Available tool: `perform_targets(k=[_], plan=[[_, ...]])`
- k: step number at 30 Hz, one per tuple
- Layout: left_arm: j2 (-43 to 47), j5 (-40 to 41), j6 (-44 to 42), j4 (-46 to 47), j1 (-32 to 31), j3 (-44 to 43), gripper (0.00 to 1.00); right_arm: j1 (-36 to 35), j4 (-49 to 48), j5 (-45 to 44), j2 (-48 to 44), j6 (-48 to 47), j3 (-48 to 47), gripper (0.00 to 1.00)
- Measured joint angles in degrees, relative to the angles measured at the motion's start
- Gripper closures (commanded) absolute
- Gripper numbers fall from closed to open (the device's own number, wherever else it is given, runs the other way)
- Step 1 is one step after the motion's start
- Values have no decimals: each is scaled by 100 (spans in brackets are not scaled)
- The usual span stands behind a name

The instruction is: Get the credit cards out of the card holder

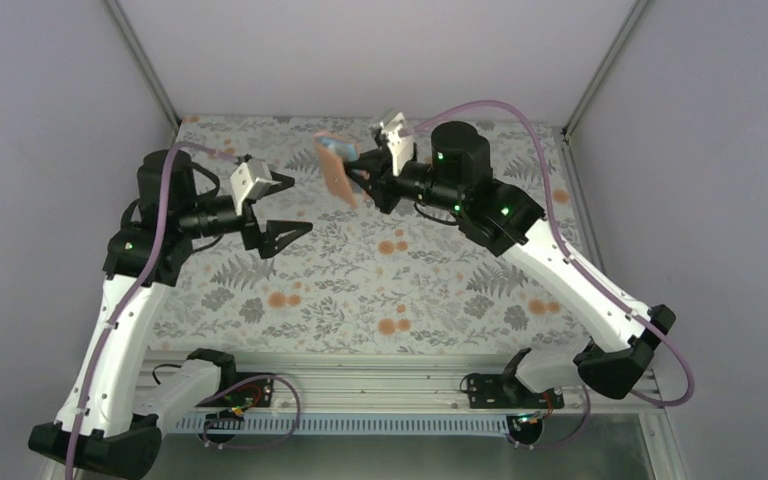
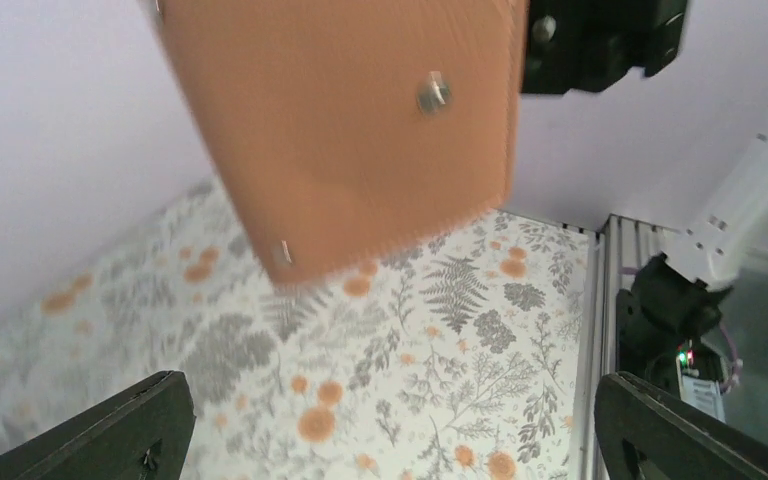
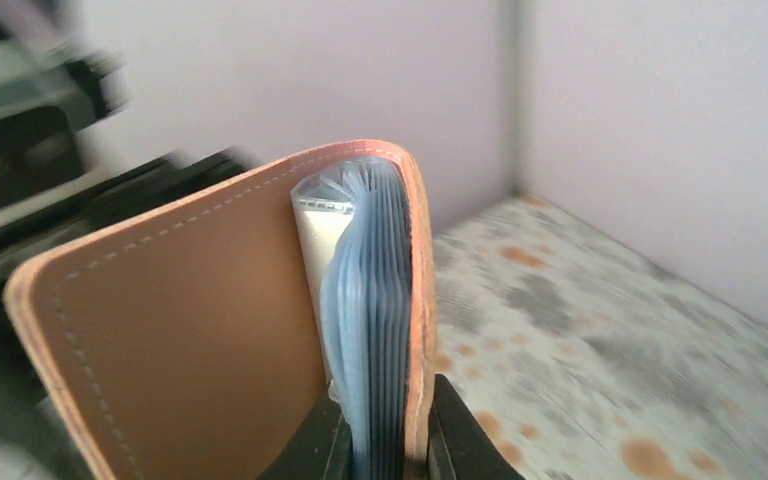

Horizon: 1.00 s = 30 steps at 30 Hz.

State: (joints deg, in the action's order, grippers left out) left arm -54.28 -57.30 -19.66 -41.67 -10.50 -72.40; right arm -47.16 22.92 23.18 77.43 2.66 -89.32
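The card holder (image 1: 337, 172) is a reddish-brown folding wallet with light blue sleeves inside. My right gripper (image 1: 365, 178) is shut on it and holds it in the air above the far middle of the table. In the right wrist view my fingers (image 3: 385, 440) pinch the blue sleeves and one cover, and the other cover (image 3: 190, 330) hangs open to the left. No credit cards show loose; a pale edge sits among the sleeves. My left gripper (image 1: 285, 207) is open and empty, left of and below the holder, whose brown outside (image 2: 350, 120) fills the top of its wrist view.
The table has a floral cloth (image 1: 380, 290) with grey ferns and orange flowers. Grey walls close the left, right and back sides. An aluminium rail (image 1: 380, 375) with the arm bases runs along the near edge.
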Motion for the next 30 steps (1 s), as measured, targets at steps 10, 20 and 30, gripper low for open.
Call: perform_targets(k=[10,20,30], plan=[[-549,1233,2116,962,-107,946,0,-116,-162,-2850,564,1947,540,96],[-946,1565,3073,1471,-236,962,0,-702,-162,-3110,1460,2105,367,96],[-868,1980,3694,1515,98,1091,16,-743,-74,-2455,1552,1572,-4,96]])
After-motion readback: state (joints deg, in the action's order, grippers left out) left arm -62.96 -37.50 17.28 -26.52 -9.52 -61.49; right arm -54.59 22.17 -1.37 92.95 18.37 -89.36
